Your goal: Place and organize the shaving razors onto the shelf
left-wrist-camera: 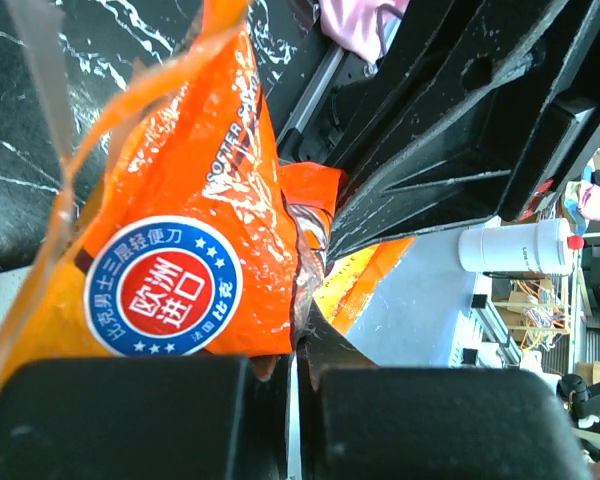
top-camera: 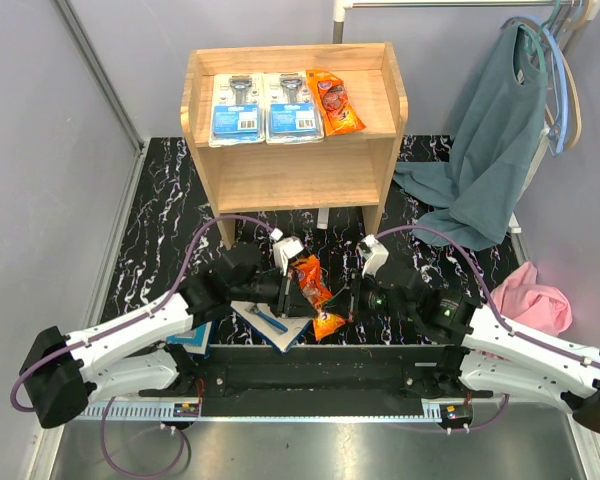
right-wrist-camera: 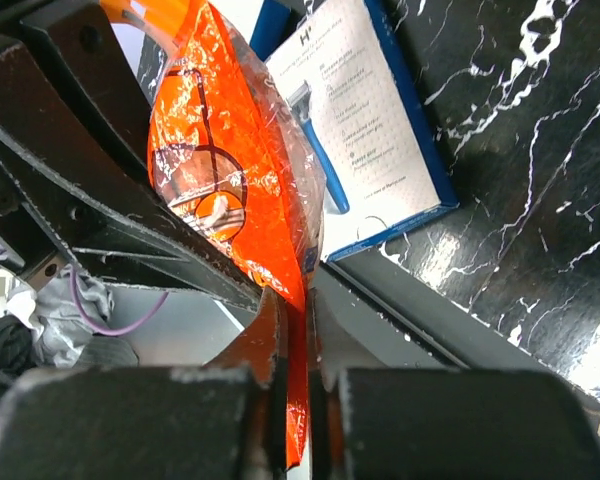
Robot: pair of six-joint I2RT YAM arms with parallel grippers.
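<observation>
The packet (top-camera: 316, 296) hangs well above the counter (top-camera: 160, 250), near the front and between your two arms, with both claws on it. Your left claw (top-camera: 298, 290) is clamped on its left side; in the left wrist view the pads (left-wrist-camera: 130, 420) meet on the orange film (left-wrist-camera: 180, 230). Your right claw (top-camera: 348, 300) is pinched on the packet's thin edge from the other side, and the right wrist view shows its fingers (right-wrist-camera: 270, 350) closed with only that edge (right-wrist-camera: 220, 170) between them.

The packet's long axis runs roughly far to near, tilted a little to the right at its near end. Under it a white-and-blue box (top-camera: 270, 325) lies flat on the counter.

The shelf (top-camera: 202, 160) stands straight ahead, well apart from both claws. Its top tier holds two blister packs (top-camera: 235, 110) side by side and, to their right, a shelved packet (top-camera: 335, 102). The lower tier looks bare.

You're likely mid-handover, so one claw has to let go before the packet can travel. The matching packet sits slightly to the right of the held one, so your right arm looks marginally nearer that spot. Little room shows beside it against the shelf's right wall, so watch the fit
</observation>
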